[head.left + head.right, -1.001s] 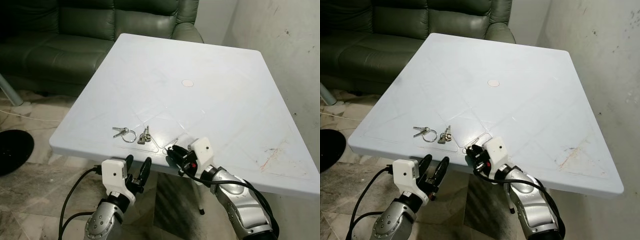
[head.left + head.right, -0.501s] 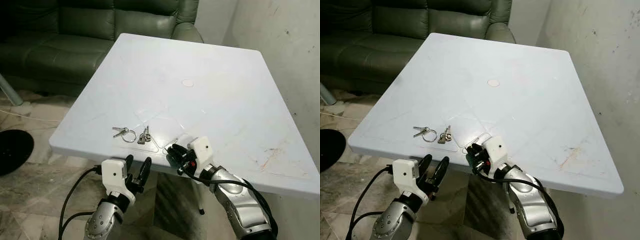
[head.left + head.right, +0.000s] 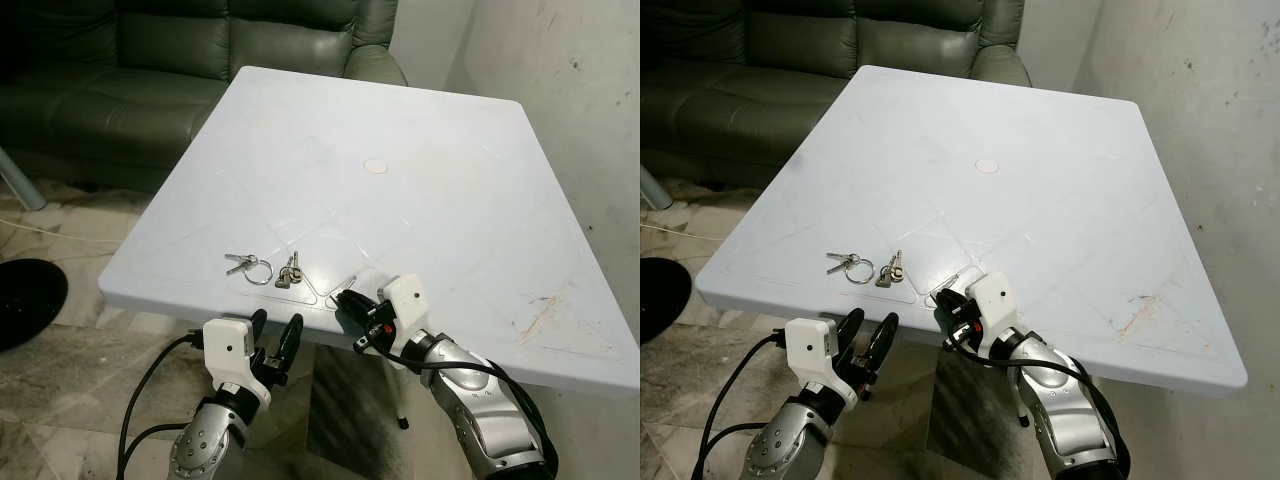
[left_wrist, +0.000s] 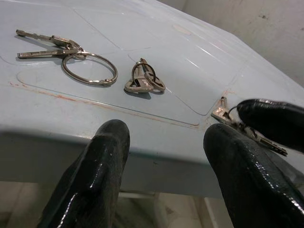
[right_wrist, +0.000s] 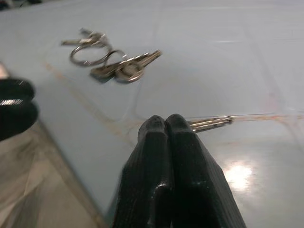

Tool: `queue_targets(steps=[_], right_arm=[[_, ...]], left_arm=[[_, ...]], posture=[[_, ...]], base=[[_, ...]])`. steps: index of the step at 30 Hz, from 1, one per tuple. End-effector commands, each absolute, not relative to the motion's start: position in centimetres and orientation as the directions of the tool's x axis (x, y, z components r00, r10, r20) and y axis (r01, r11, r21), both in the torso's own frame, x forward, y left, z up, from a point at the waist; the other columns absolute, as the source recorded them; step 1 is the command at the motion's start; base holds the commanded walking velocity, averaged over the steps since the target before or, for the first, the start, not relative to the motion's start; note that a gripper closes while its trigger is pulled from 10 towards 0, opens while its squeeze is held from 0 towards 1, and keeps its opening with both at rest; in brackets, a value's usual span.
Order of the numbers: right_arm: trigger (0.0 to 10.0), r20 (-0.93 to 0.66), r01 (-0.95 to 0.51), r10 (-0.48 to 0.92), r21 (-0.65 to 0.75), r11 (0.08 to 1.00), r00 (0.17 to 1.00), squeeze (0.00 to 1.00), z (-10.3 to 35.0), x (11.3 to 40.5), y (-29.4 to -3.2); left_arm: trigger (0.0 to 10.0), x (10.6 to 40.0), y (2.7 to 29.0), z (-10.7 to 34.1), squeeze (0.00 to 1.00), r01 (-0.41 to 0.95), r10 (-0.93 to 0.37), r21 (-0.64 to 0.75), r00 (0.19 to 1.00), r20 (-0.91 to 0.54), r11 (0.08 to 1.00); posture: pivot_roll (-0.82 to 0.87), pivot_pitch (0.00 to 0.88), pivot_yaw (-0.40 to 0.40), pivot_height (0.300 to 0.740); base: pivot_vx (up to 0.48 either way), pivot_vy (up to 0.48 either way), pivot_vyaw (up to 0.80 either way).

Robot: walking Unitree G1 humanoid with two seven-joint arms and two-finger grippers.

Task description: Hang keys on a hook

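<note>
Three key sets lie near the front edge of the white table (image 3: 440,180). One is a pair of keys on a large ring (image 3: 250,266). Beside it lie small keys (image 3: 289,272). The third key (image 3: 349,284) sticks out from my right gripper (image 3: 347,299), which rests at the table edge, shut on it; in the right wrist view the key (image 5: 211,124) pokes out past the closed fingertips (image 5: 156,128). My left gripper (image 3: 273,340) hangs open just below the front edge, under the ring keys (image 4: 88,66).
A dark green leather sofa (image 3: 150,60) stands behind the table. A rough wall (image 3: 590,90) runs along the right side. A black round object (image 3: 25,300) lies on the tiled floor at the left. A small round cap (image 3: 375,166) marks the table's middle.
</note>
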State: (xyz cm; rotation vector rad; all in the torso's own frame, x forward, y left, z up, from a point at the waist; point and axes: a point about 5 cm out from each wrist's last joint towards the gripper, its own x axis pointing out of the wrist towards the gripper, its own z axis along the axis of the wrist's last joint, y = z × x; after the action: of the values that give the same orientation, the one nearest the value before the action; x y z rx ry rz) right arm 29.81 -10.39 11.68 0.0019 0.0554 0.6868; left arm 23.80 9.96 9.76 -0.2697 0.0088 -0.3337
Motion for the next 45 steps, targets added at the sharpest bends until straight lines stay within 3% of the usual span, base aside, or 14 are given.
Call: queue_targets(steps=[1,8,15,16,17,18,23,37,45], right_arm=[[0.0,-0.016,-0.612,0.613,0.055,0.789,0.790,0.00,12.3,29.9,-10.9],[0.0,0.113,-0.448,0.433,0.217,0.867,0.894,0.00,14.2,31.0,-12.3],[0.0,0.247,-0.348,0.284,0.273,0.897,0.926,0.00,16.1,31.0,-14.3],[4.7,0.263,-0.301,0.236,0.244,0.922,0.935,0.00,16.4,30.8,-15.0],[4.7,0.263,-0.301,0.236,0.244,0.922,0.935,0.00,16.4,30.8,-15.0],[10.0,0.258,-0.274,0.214,0.228,0.934,0.942,0.00,16.5,30.7,-15.3],[10.0,0.262,-0.154,0.132,0.068,0.986,0.956,0.00,16.0,29.4,-16.3],[10.0,0.224,-0.056,0.044,0.050,0.997,0.974,0.00,14.5,27.2,-16.4],[10.0,0.208,0.044,-0.049,0.031,0.999,0.977,0.00,14.3,26.4,-17.3]], left_arm=[[10.0,23.8,9.8,9.5,0.00,0.308,-0.315,-0.272,0.949,0.019,0.911],[10.0,24.5,10.0,9.7,0.00,0.302,-0.307,-0.274,0.951,0.025,0.913],[10.0,25.6,10.1,10.3,0.00,0.307,-0.306,-0.281,0.951,0.049,0.909],[10.0,26.3,10.3,10.6,0.00,0.307,-0.302,-0.278,0.951,0.062,0.910],[10.0,26.3,10.3,10.6,0.00,0.307,-0.302,-0.278,0.951,0.062,0.910],[10.0,26.6,10.5,10.9,0.00,0.308,-0.300,-0.275,0.951,0.073,0.911],[10.0,27.7,11.0,11.5,0.00,0.320,-0.305,-0.258,0.947,0.097,0.912],[10.0,28.5,10.8,11.7,0.00,0.332,-0.312,-0.256,0.943,0.116,0.908],[10.0,28.6,12.0,12.0,0.00,0.266,-0.242,-0.249,0.962,0.125,0.931]], posture=[[0.09,0.179,-0.089,0.740],[0.08,0.162,-0.081,0.740],[0.07,0.136,-0.065,0.740],[0.07,0.129,-0.063,0.740],[0.07,0.129,-0.063,0.740],[0.06,0.125,-0.060,0.740],[0.05,0.105,-0.053,0.740],[0.02,0.089,-0.042,0.740],[0.02,0.083,-0.032,0.740]], base=[[0.000,0.000,0.00],[0.000,0.000,0.00],[0.000,0.000,0.00],[0.000,0.000,0.00],[0.000,0.000,0.00],[0.000,0.000,0.00],[0.000,0.000,0.00],[0.000,0.000,0.00],[0.000,0.000,0.00]])
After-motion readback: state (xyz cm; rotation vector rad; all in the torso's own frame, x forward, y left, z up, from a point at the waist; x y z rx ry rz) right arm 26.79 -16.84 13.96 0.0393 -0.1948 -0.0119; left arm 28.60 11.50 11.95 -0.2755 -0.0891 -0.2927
